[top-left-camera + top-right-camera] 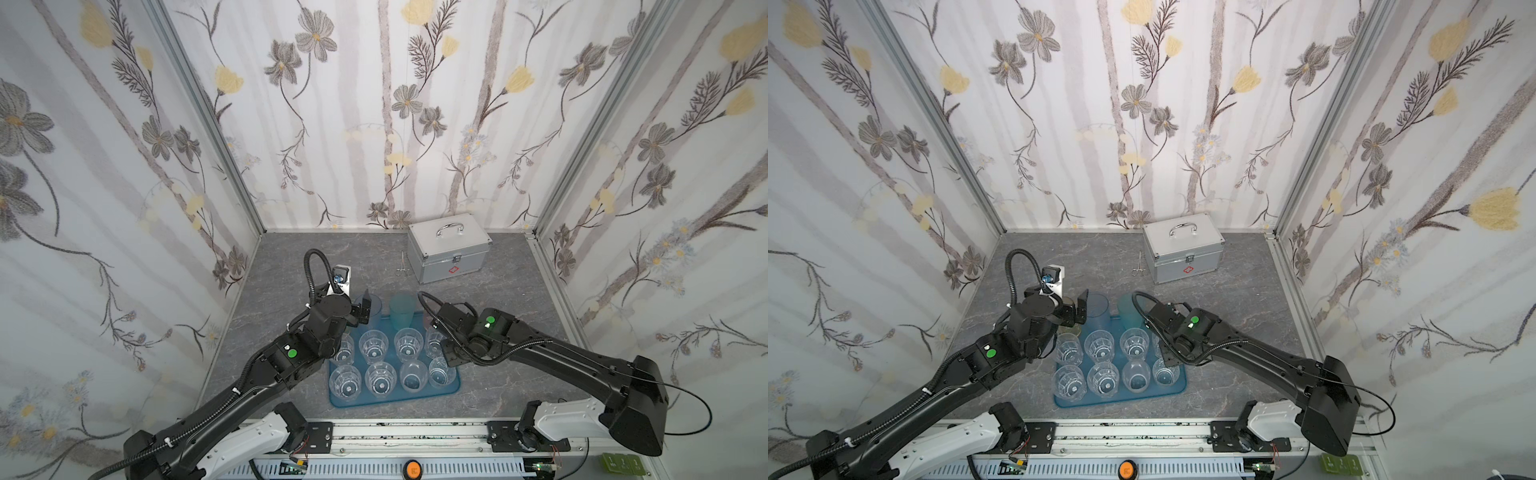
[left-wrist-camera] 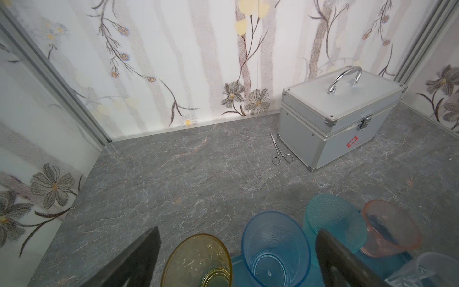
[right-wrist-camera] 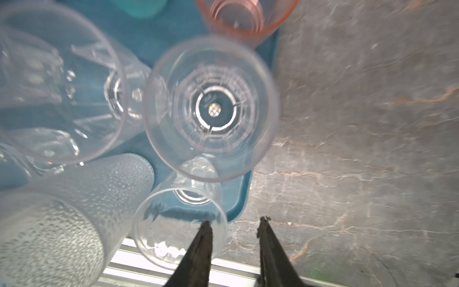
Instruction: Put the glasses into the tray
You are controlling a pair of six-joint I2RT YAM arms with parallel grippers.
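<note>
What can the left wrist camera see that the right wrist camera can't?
Only the left wrist view shows the silver case, the scissors-shaped tool beside it, the flowery wall, the yellow glass and the blue glass. Only the right wrist view looks straight down into a clear glass, and shows a bumpy frosted glass and the right gripper, jaws apart. Both show the pink glass, the tray and the grey table.

arms [image 1: 232, 399]: 2, black shells | bases [image 1: 257, 440]: white | cables [image 1: 309, 270]: black corrugated | marking: 1 green dot [image 1: 292, 353] each
</note>
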